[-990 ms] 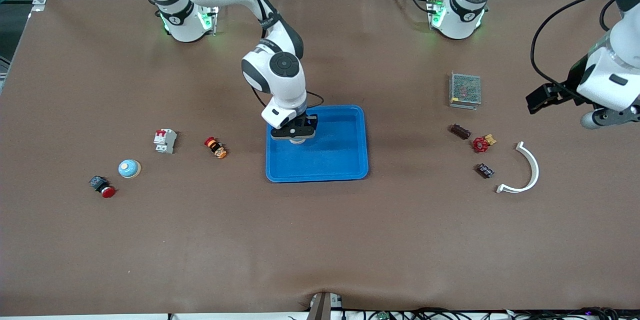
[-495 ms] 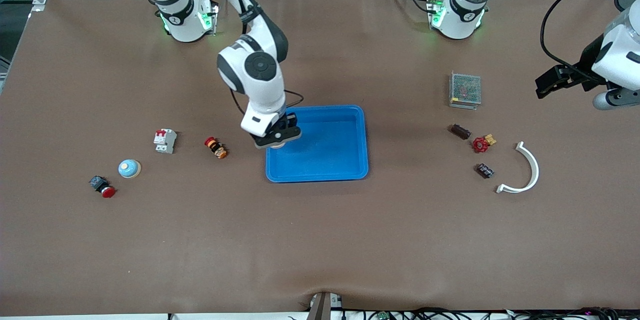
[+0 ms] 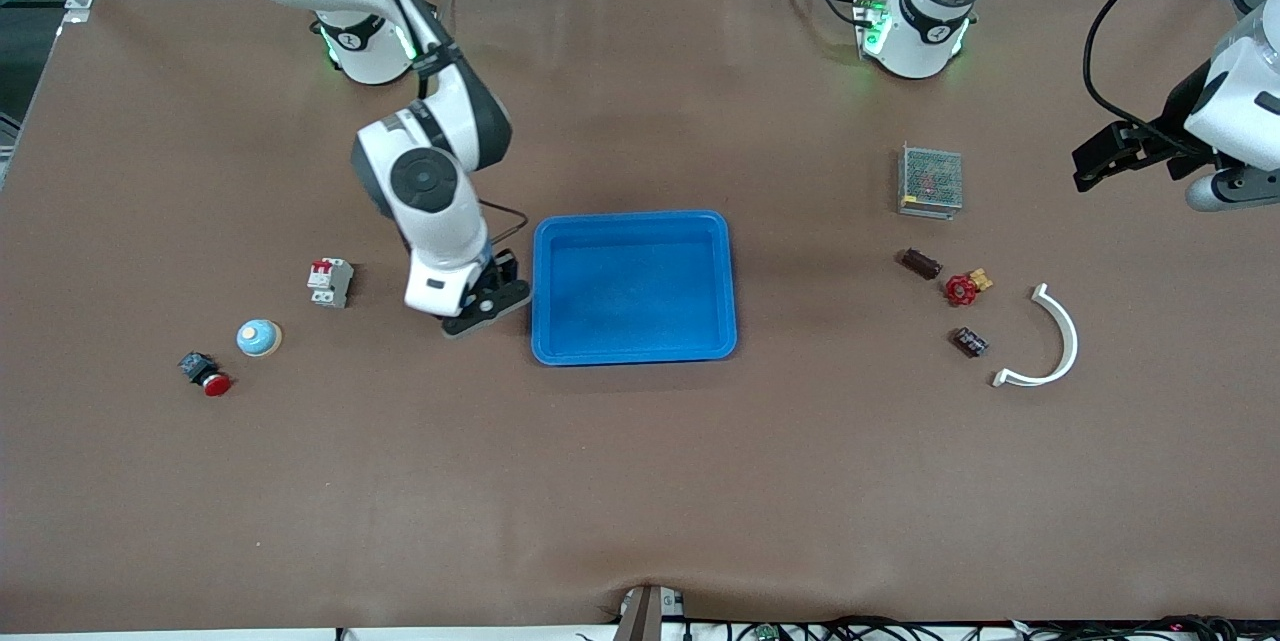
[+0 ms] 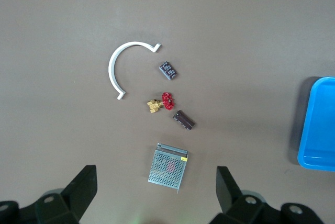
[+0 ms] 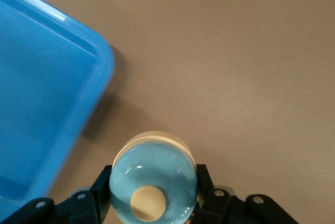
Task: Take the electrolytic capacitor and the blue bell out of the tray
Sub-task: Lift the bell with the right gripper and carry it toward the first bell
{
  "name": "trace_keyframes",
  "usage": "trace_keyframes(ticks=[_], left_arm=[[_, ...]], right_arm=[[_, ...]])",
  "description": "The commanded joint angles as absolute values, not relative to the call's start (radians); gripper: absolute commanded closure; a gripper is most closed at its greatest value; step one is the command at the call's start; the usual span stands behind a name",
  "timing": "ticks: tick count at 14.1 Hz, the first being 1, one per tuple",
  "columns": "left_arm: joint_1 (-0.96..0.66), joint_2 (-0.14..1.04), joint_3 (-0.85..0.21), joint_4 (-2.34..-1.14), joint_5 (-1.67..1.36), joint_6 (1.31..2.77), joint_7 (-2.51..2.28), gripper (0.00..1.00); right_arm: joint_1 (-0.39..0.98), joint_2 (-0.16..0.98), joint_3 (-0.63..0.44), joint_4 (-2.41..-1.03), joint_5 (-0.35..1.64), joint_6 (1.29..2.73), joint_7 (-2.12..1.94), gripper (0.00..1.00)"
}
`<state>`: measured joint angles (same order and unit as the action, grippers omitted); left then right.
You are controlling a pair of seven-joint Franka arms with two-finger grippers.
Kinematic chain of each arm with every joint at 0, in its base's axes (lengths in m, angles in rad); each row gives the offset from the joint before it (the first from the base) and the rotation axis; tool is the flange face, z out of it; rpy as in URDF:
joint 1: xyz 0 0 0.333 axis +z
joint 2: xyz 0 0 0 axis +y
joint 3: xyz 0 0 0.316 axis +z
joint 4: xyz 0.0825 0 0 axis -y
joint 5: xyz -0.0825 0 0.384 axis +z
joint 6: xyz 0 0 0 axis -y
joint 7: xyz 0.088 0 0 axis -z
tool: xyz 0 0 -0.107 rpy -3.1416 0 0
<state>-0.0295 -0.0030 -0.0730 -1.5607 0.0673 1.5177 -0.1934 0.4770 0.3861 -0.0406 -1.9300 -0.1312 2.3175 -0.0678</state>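
My right gripper (image 3: 480,306) is shut on a light blue bell (image 5: 152,171) with a cream button, above the brown table just beside the blue tray (image 3: 634,286), toward the right arm's end. The tray's corner shows in the right wrist view (image 5: 47,93). The held bell is hidden under the hand in the front view. A second light blue bell (image 3: 258,337) sits on the table. A dark brown capacitor (image 3: 921,263) lies toward the left arm's end and also shows in the left wrist view (image 4: 183,120). My left gripper (image 3: 1095,161) is open and empty, high over the table's end (image 4: 155,169).
Beside the capacitor lie a red valve (image 3: 964,288), a small dark part (image 3: 970,342), a white curved piece (image 3: 1055,336) and a mesh box (image 3: 930,180). A breaker (image 3: 330,281) and a red push button (image 3: 205,373) lie near the second bell.
My right gripper has moved from over the tray out past its edge toward the right arm's end, still holding the bell. The left gripper rose slightly and then held still.
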Motion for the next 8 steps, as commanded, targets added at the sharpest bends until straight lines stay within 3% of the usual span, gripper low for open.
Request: trace_keyframes(ticks=[1, 8], left_arm=[[-0.029, -0.029, -0.067, -1.585, 0.058, 1.532, -0.17, 0.0], [-0.028, -0.028, -0.066, -1.578, 0.051, 1.536, -0.17, 0.0]], right_arm=[[0.396, 0.342, -0.021, -1.977, -0.144, 2.324, -0.194, 0.51], [0.259, 0.354, -0.02, -2.002, -0.133, 2.371, -0.426, 0.51]])
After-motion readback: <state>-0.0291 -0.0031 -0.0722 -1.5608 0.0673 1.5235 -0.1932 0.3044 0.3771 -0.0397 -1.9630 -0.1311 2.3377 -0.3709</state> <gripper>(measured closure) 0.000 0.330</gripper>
